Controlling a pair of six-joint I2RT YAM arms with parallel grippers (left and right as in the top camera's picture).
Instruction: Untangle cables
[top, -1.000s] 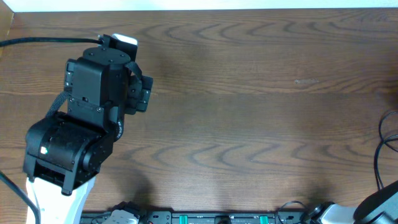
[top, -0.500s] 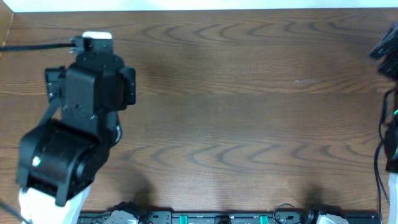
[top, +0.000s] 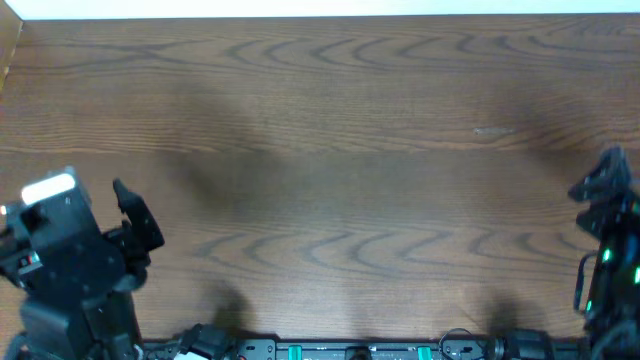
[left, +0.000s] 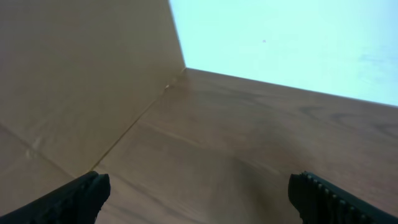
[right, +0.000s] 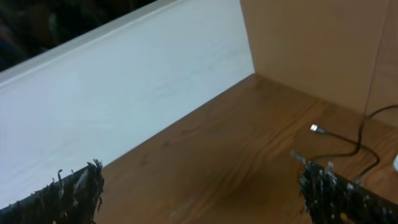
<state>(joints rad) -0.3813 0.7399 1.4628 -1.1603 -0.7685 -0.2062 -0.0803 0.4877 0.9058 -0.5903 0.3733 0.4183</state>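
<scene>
Black cable (right: 315, 129) lying loose on counter (top: 350, 150).
Its plug end lies just past one finger of the right claw (right: 202, 186); left claw (left: 199, 190) and right both gape, empty.

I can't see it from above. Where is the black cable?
Only the right wrist view shows the black cable, lying on the table at the right, near the brown wall.

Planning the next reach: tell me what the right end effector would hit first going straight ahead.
Likely bare table, then the white wall. The right end effector stands open with nothing between; the black cable lies off to the right side. Depth is unclear.
</scene>
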